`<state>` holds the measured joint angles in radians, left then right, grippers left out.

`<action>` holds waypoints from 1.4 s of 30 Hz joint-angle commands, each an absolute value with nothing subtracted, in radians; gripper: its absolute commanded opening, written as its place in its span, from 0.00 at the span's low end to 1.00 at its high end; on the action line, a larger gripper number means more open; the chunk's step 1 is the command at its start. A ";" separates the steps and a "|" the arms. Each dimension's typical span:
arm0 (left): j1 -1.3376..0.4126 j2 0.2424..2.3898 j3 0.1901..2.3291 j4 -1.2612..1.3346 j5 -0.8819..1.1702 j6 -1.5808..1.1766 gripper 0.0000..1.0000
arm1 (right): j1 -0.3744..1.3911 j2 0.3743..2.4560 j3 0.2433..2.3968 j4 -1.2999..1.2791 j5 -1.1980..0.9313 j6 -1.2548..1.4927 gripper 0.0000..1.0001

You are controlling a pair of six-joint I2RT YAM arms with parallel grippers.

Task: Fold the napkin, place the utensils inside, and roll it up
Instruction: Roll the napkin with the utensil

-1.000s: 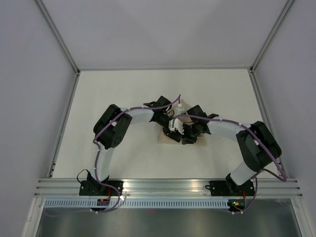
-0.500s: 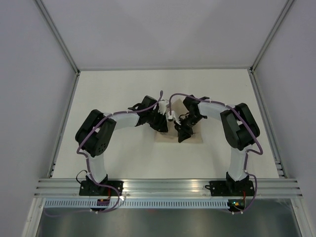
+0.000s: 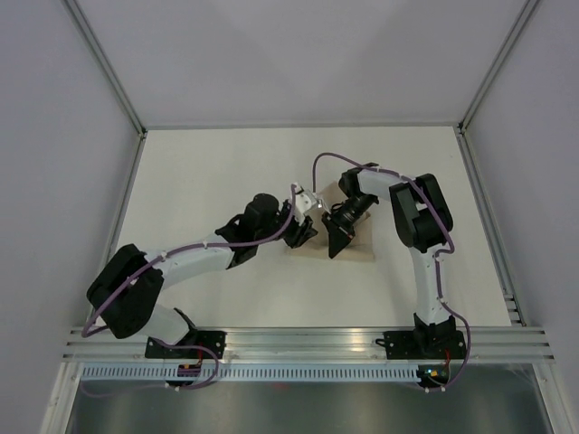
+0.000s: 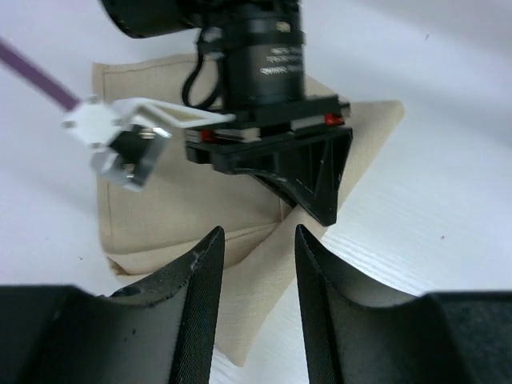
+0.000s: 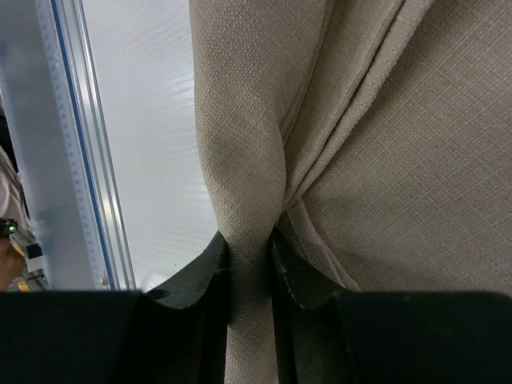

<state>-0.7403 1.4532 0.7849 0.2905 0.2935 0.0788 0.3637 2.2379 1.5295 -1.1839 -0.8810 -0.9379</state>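
Observation:
The tan napkin (image 3: 360, 250) lies folded on the white table, mostly under both grippers. In the left wrist view the napkin (image 4: 168, 200) has a narrow flap running toward the near corner. My right gripper (image 3: 336, 240) is shut on a raised fold of the napkin (image 5: 240, 160), with cloth pinched between its fingers (image 5: 206, 264). It shows from the front in the left wrist view (image 4: 308, 180). My left gripper (image 3: 304, 231) is open and empty at the napkin's left edge, its fingers (image 4: 204, 264) either side of the flap, not touching it. No utensils are in view.
The white table (image 3: 208, 172) has metal rails along its sides and a grey rail (image 5: 76, 144) at the near edge. White walls enclose the back and sides. A purple cable (image 4: 32, 72) loops over the right wrist.
The left arm has swung its elbow far out left and low, its gripper drawing back to the napkin's left edge. The right arm has folded more upright while its gripper stays on the napkin.

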 commanded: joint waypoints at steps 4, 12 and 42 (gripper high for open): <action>-0.948 1.534 0.752 0.409 -0.024 0.370 0.47 | 0.348 2.353 1.558 -1.166 -0.698 -0.979 0.16; -1.026 1.663 0.775 0.439 -0.067 0.531 0.64 | 0.339 2.387 1.589 -1.184 -0.696 -0.977 0.16; -1.023 1.936 0.972 0.187 0.133 0.463 0.02 | 0.327 2.392 1.594 -1.189 -0.696 -0.994 0.28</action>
